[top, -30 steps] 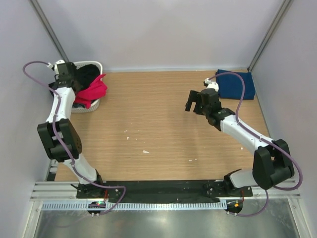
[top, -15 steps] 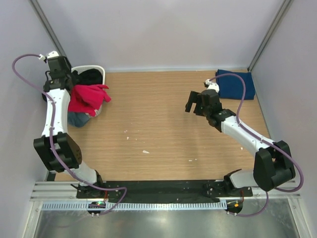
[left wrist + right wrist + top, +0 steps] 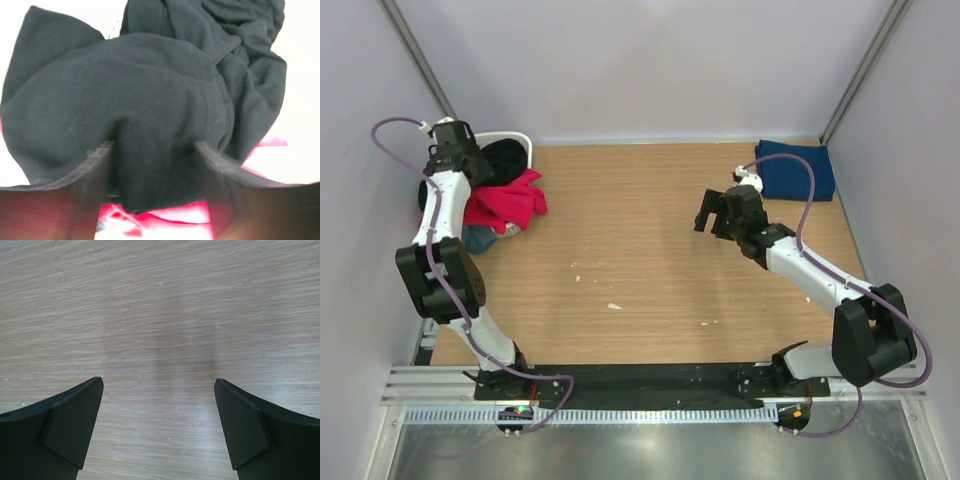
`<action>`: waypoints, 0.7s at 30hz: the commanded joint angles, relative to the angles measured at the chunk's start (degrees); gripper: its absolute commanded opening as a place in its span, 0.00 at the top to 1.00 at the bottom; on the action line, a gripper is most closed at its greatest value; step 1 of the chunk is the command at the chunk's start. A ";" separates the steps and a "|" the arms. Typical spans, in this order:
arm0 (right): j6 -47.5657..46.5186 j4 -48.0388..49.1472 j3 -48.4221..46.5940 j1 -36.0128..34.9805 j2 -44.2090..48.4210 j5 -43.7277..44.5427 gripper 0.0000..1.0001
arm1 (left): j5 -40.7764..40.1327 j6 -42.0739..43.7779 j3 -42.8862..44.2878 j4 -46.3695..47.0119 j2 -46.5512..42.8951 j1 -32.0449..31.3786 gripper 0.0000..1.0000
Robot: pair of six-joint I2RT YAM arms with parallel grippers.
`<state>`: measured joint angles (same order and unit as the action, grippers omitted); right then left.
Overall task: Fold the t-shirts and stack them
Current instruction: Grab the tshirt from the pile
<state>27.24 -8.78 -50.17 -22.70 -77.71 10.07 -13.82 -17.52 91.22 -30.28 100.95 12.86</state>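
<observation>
A magenta-red t-shirt [image 3: 506, 200] lies crumpled over the front of the white basket [image 3: 516, 138] and spills onto the table. Behind it a black t-shirt [image 3: 504, 156] fills the basket. My left gripper [image 3: 468, 166] hangs over the basket, open. In the left wrist view its fingers [image 3: 100, 161] stand wide apart with a bulge of the black t-shirt [image 3: 150, 90] between them and red cloth [image 3: 165, 217] below. A folded navy blue t-shirt [image 3: 798, 170] lies at the back right. My right gripper [image 3: 712, 212] hovers open over bare wood [image 3: 159, 340], nothing between its fingers.
A bluish-grey piece of cloth [image 3: 475, 238] peeks out under the red t-shirt beside the left arm. Grey walls close in the table on the left, back and right. A few small white crumbs [image 3: 614, 306] dot the wooden tabletop.
My left gripper lifted the red t-shirt out of the basket, then opened and let it go. The shirt dropped over the basket's front. The right arm has barely moved.
</observation>
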 commanded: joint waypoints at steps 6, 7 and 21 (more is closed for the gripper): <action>0.18 2.71 1.30 -0.07 3.53 -1.10 0.00 | -3.39 1.34 -0.86 2.76 -7.07 0.32 0.16; -0.34 2.36 1.22 -0.07 3.71 -1.27 0.00 | -4.19 1.61 -1.65 3.03 -7.78 0.32 0.16; -0.17 2.01 0.87 -0.07 3.01 -0.40 0.00 | -7.19 2.67 1.85 2.78 -0.40 0.58 0.59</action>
<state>27.11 -8.64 -48.93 -22.70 -76.14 8.86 -19.94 -15.97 90.13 -28.80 98.56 12.91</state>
